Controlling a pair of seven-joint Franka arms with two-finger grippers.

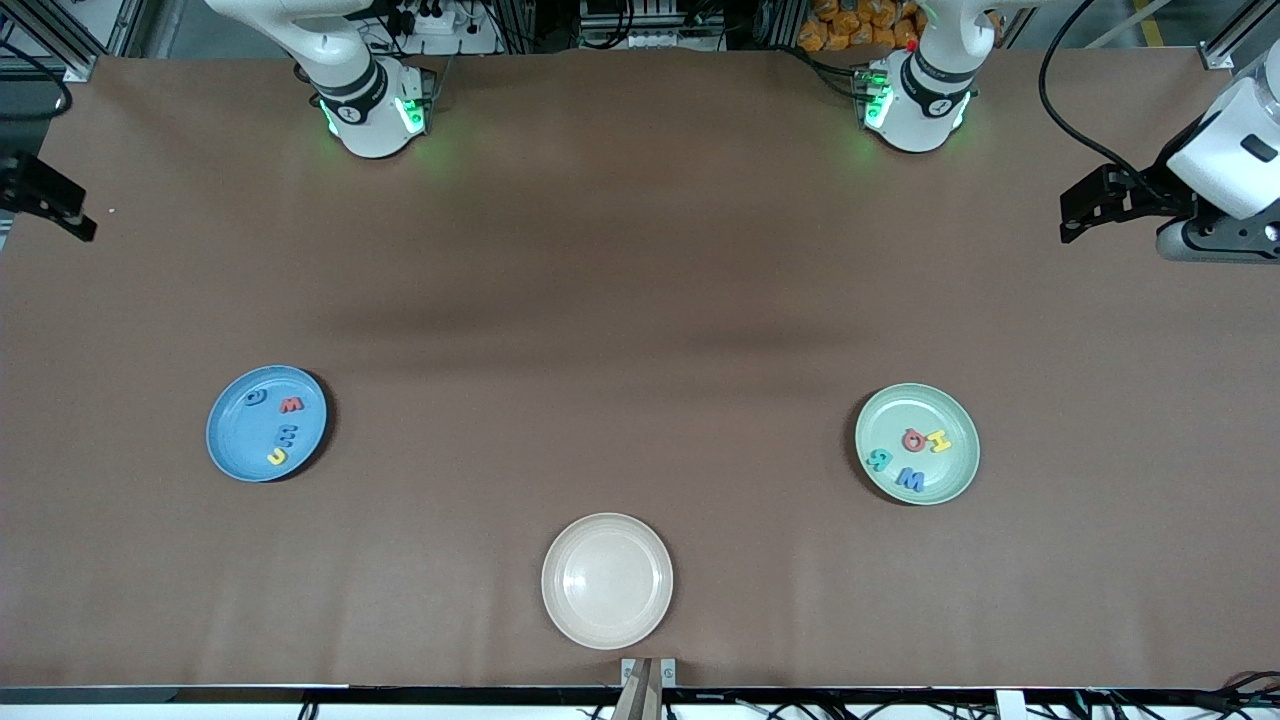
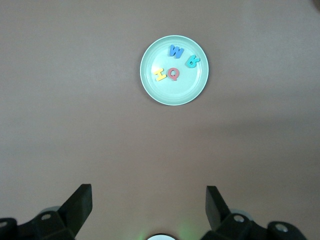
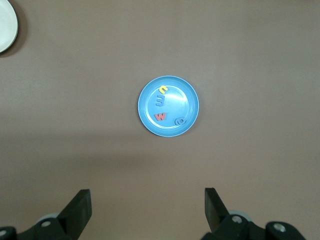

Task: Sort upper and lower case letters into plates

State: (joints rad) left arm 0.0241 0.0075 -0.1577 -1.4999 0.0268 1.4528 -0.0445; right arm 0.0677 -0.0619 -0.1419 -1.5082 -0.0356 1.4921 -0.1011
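Front view: flat letters [image 1: 284,430] lie in round, smooth plates [image 1: 232,450]; left pincer [image 2: 149,205] and right pincer [image 3: 148,207] hang released.

- You have a cream-beige plate [image 1: 607,580] lying on the table near the edge closest to the front camera, about midway between the two ends; nothing lies in it (its middle catches a pale glare).
- In the right wrist view you can see only a sliver of that same plate [image 3: 7,26] at the corner of the frame.
- The brown table cover [image 1: 640,300] shows soft dark bands across its middle, which are probably shadows rather than stains.
- A small bracket [image 1: 648,672] sits at the table edge just below the cream-beige plate.
- At the top of the front view you can make out orange items [image 1: 860,25] past the table; I cannot tell what they are.
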